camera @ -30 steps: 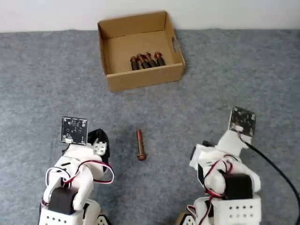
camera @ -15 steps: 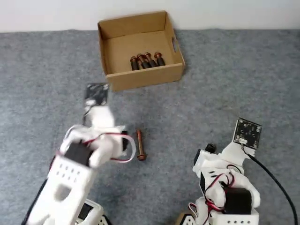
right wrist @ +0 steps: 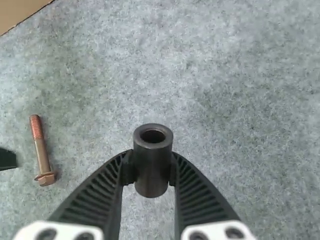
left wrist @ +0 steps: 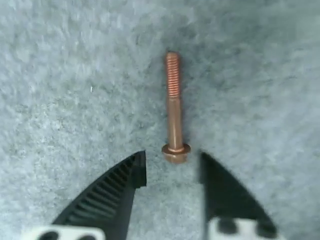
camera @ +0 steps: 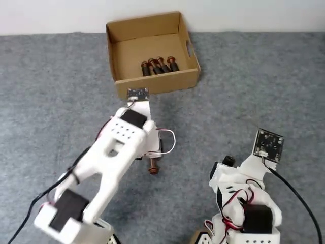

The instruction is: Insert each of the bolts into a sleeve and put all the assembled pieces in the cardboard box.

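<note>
A copper bolt [left wrist: 173, 107] lies flat on the grey carpet, its head pointing toward the arms. My left gripper [left wrist: 171, 169] hangs open just above it, one finger on each side of the bolt head. In the high view the left arm [camera: 124, 137] stretches over the bolt, and just the bolt head [camera: 153, 169] peeks out. My right gripper [right wrist: 152, 167] is shut on a dark sleeve [right wrist: 152, 147] held upright with its bore facing up. The bolt [right wrist: 40, 150] lies off to one side of it. The right arm [camera: 244, 188] sits low at the front right.
The cardboard box [camera: 152, 84] stands at the back centre with several assembled pieces [camera: 159, 65] lying in a row inside. A cable [camera: 299, 195] trails from the right arm. Grey carpet covers the table around the arms.
The left arm has come down from the front left and reached forward and right until it is over the bolt. The right arm has barely moved and keeps the sleeve.
</note>
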Robot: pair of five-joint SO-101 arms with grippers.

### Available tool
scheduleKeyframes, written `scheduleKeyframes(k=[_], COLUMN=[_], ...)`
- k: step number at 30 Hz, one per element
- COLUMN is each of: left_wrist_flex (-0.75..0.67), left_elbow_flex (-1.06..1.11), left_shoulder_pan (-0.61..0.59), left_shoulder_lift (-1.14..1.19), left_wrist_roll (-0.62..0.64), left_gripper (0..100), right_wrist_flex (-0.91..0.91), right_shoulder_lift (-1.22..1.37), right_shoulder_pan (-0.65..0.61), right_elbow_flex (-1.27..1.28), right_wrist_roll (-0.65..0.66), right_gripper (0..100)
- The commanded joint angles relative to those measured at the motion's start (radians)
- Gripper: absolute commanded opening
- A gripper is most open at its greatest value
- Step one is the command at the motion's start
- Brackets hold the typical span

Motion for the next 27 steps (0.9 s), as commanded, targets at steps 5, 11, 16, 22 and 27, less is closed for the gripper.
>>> scheduleKeyframes(k=[5,11,16,22,27], left_wrist_flex=[0.025,0.023,-0.040,-0.138,-0.157], left_elbow_flex=[-0.094,-0.099,-0.101,-0.101,-0.102], left_shoulder_pan=[0.008,0.000,0.000,0.000,-0.002], left_shoulder_lift=[0.127,0.215,0.278,0.304,0.330], left_wrist_roll=[0.014,0.012,0.012,0.008,0.009], left_gripper=[25,24,16,4,1], right_wrist_flex=[-0.021,-0.021,-0.021,-0.021,-0.021], right_shoulder_lift=[-0.002,-0.002,-0.002,-0.002,-0.002], right_shoulder_pan=[0.010,0.010,0.010,0.010,0.010], right_elbow_flex=[-0.009,-0.009,-0.009,-0.009,-0.009], right_wrist_roll=[0.011,0.011,0.011,0.009,0.009], right_gripper=[0.9,0.9,0.9,0.9,0.9])
